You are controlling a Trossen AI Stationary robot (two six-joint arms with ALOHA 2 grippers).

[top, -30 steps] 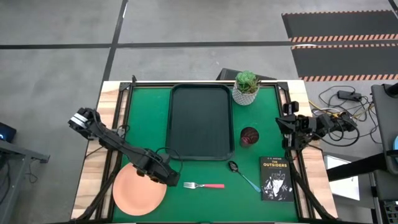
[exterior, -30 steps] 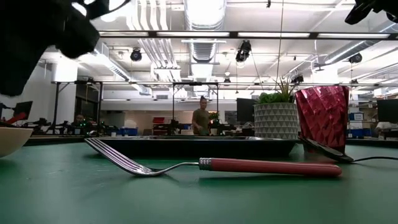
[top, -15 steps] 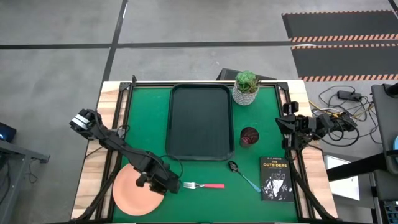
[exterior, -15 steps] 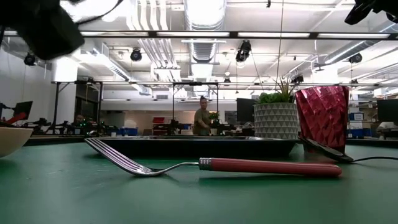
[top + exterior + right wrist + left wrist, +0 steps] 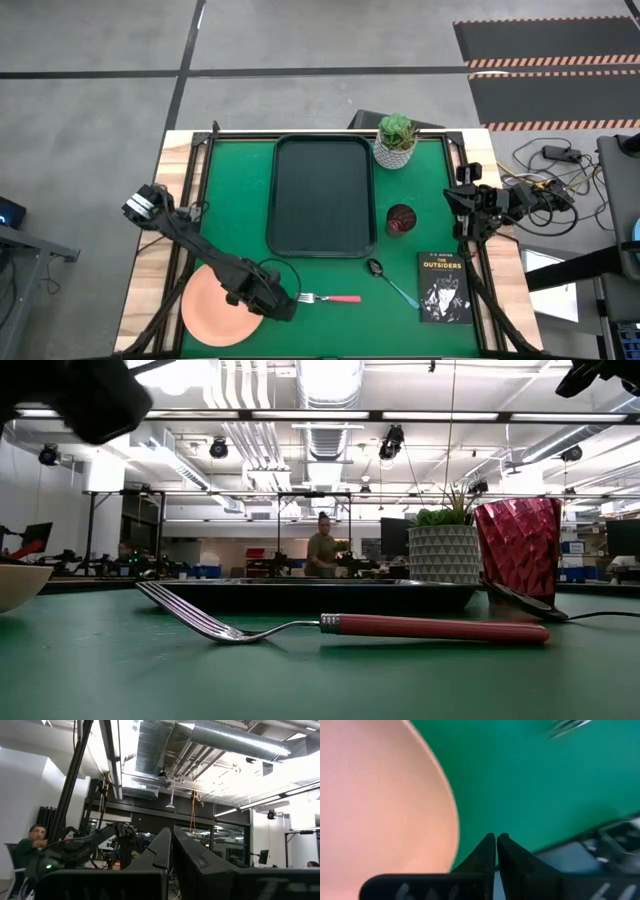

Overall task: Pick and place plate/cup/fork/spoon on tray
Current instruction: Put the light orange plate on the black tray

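The salmon-pink plate (image 5: 222, 312) lies flat at the near left of the green mat; its edge shows in the low view (image 5: 15, 586). The fork (image 5: 330, 298) lies flat to its right, pink handle toward the right. The spoon (image 5: 391, 283) lies near the tray's near right corner. The maroon cup (image 5: 400, 219) stands right of the dark tray (image 5: 322, 195). My left gripper (image 5: 496, 840) is shut and empty, raised above the mat between the plate's right edge (image 5: 447, 805) and the fork's tines (image 5: 567, 725). My right gripper (image 5: 171, 834) is shut, waiting at the table's right edge.
A white pot with a green plant (image 5: 396, 142) stands at the tray's far right corner. A black book (image 5: 443, 287) lies at the near right. Bare mat lies left of the tray. People show in the room beyond the table.
My left gripper has moved toward the table's near edge and a little to the right, along the plate's right edge toward the fork's tines. It stays shut and raised. Nothing on the table has moved.
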